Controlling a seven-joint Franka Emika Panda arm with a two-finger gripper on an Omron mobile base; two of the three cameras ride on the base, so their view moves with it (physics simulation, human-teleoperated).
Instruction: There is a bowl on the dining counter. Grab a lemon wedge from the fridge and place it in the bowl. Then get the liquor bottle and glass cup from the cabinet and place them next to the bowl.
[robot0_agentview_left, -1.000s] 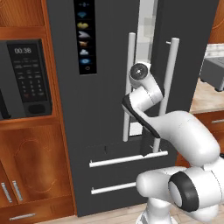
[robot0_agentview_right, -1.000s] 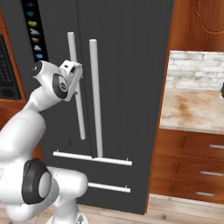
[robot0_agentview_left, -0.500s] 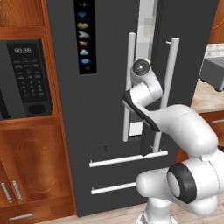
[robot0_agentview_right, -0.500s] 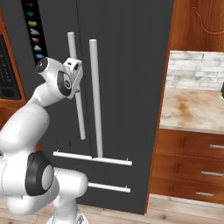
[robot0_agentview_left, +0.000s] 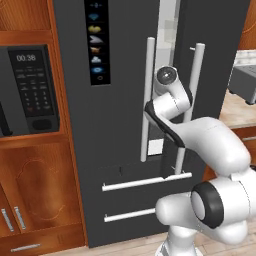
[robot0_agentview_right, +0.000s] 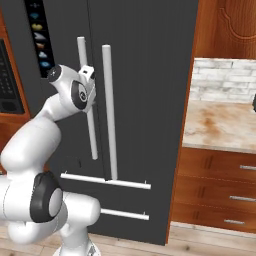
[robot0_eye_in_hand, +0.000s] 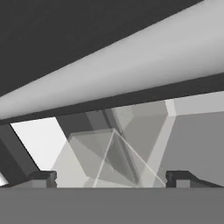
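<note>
Gripper (robot0_eye_in_hand: 111, 177) released with jaws spread wide, close against the fridge (robot0_agentview_left: 125, 125) front, right door handle (robot0_eye_in_hand: 109, 74) a pale bar just beyond its fingertips

White robot arm (robot0_agentview_left: 200, 135) has advanced toward the tall dark grey fridge (robot0_agentview_left: 125, 150). Its round wrist joint (robot0_agentview_left: 166, 76) now sits higher and closer against the long pale vertical door handle (robot0_agentview_left: 148, 100) than a second ago.
</note>
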